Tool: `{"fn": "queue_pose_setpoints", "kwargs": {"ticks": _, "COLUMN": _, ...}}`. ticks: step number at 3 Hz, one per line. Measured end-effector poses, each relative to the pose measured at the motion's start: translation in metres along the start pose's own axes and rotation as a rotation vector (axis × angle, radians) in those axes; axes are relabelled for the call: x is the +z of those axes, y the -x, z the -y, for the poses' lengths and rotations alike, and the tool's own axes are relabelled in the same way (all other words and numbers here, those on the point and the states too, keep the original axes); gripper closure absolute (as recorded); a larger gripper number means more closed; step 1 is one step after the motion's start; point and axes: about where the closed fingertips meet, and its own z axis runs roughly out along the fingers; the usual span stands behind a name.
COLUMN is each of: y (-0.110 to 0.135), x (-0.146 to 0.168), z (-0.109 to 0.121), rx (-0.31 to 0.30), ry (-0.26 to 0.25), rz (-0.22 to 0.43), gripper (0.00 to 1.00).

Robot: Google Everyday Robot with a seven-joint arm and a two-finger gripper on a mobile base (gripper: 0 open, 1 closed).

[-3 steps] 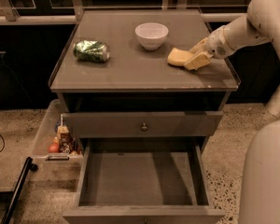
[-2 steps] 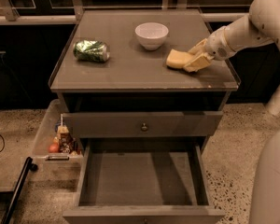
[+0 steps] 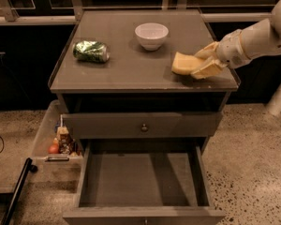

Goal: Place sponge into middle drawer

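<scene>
Jaws clamped on the sponge (image 3: pixel 183 63): gripper (image 3: pixel 196 65) sits at the right-front part of the tabletop (image 3: pixel 126 71), w/ one pale yellow finger (image 3: pixel 207 50) over the sponge's right end and the other under/in front of it. Sponge sticks out to the left of the fingers, tilted, w/ its left edge low by the surface; can't tell if it touches. So the sponge is up top, near the right-front corner, not in any drawer.

The white arm (image 3: pixel 253 39) comes in from the right edge of view, angled down-left to the wrist.

Other stuff on the tabletop:
- white bowl (image 3: pixel 151 34), upright, toward the back centre, apart from the sponge, behind and left of it.
- green can (image 3: pixel 91 51), on its side, left part, well apart from bowl and sponge.

Below the tabletop is a dark open gap, then a shut grey drawer front (image 3: pixel 107 124) w/ a small round knob (image 3: pixel 144 127) at centre.

Under that, the middle drawer (image 3: pixel 140 182) is pulled out toward the camera, w/ flat bottom and low side walls; nothing seen inside.

Left of the cabinet, at floor level, a pale bin (image 3: pixel 41 137) holds small items, incl. a red round one; too small to name. A black pole (image 3: pixel 18 192) slants across the lower-left corner. Floor is speckled stone.
</scene>
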Motion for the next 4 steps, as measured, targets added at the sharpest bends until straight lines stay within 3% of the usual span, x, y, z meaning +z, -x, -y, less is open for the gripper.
{"fn": "queue_pose_setpoints", "kwargs": {"ticks": 2, "y": -0.041, "x": -0.024, "z": -0.065, "rx": -0.116, "ry": -0.096, "rz": -0.067, "gripper": 1.00}}
{"fn": "queue_pose_setpoints", "kwargs": {"ticks": 3, "y": -0.072, "x": -0.018, "z": -0.094, "rx": -0.154, "ry": -0.132, "rz": -0.079, "gripper": 1.00}}
{"fn": "queue_pose_setpoints", "kwargs": {"ticks": 4, "y": -0.118, "x": 0.015, "z": -0.132, "rx": -0.148, "ry": -0.126, "rz": -0.073, "gripper": 1.00}}
